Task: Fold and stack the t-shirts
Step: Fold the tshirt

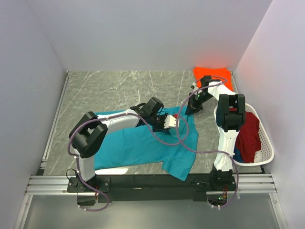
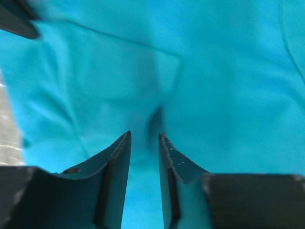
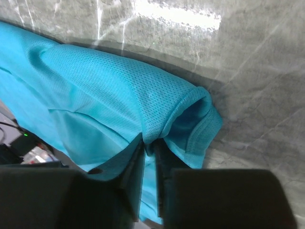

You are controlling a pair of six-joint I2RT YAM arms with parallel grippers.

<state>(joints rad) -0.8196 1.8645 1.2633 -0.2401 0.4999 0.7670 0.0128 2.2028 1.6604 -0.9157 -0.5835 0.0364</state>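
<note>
A teal t-shirt (image 1: 138, 143) lies spread on the marble table, its upper right corner bunched. My left gripper (image 1: 172, 120) hovers low over that cloth near the corner. In the left wrist view the teal t-shirt (image 2: 214, 71) fills the frame and the left gripper (image 2: 144, 136) stands open, nothing between its fingers. My right gripper (image 1: 188, 111) is at the shirt's right edge. In the right wrist view its jaws (image 3: 148, 142) are parted a little, with a fold of the teal t-shirt (image 3: 109, 86) still lying between the tips. An orange t-shirt (image 1: 212, 74) lies at the back right.
A white laundry basket (image 1: 268, 145) stands at the right edge, with a dark red shirt (image 1: 248, 136) and a bit of blue cloth (image 1: 237, 155) inside. Purple cables loop over the teal cloth. White walls close in the table on three sides.
</note>
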